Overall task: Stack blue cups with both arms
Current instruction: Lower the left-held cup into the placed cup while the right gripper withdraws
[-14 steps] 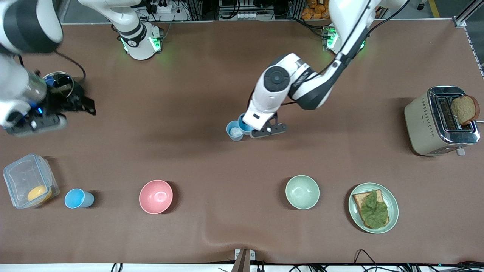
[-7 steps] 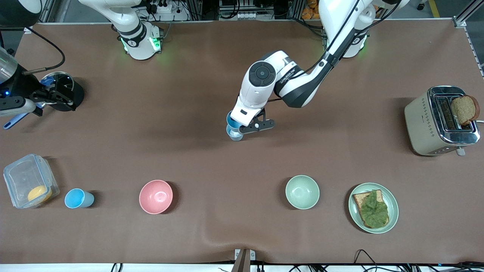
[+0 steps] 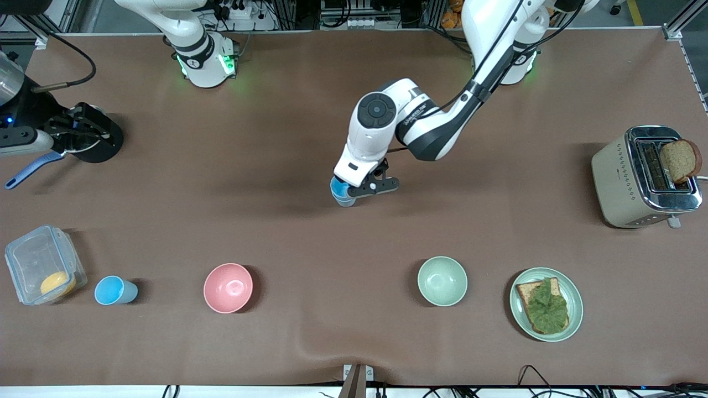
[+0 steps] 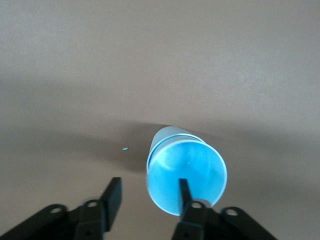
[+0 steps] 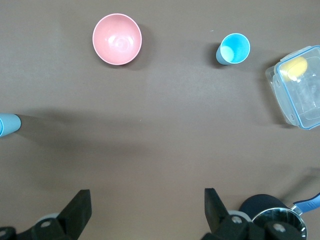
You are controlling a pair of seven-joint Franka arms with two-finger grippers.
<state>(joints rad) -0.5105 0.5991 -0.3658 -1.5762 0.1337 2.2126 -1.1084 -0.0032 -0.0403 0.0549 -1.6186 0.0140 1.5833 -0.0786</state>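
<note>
Two blue cups (image 3: pixel 342 194) stand nested at the table's middle. In the left wrist view the inner blue cup (image 4: pixel 192 172) sits in a paler outer cup (image 4: pixel 167 134). My left gripper (image 3: pixel 357 188) is low over them and open (image 4: pixel 148 192). One of its fingers (image 4: pixel 184 189) is inside the inner cup, the other is outside, apart from the wall. A third blue cup (image 3: pixel 114 291) stands alone near the front camera at the right arm's end, also in the right wrist view (image 5: pixel 233 49). My right gripper (image 3: pixel 83 132) is open and empty (image 5: pixel 146 200), beside a black pot.
A black pot (image 3: pixel 102 145) with a blue handle and a clear box (image 3: pixel 41 268) are at the right arm's end. A pink bowl (image 3: pixel 228 287), a pale green bowl (image 3: pixel 442 281), a plate with toast (image 3: pixel 522 315) and a toaster (image 3: pixel 625 182) stand around.
My left gripper carried the blue cup toward the right arm's end, over the whitish cup, and lowered it in. My right arm rose a little by the pot.
</note>
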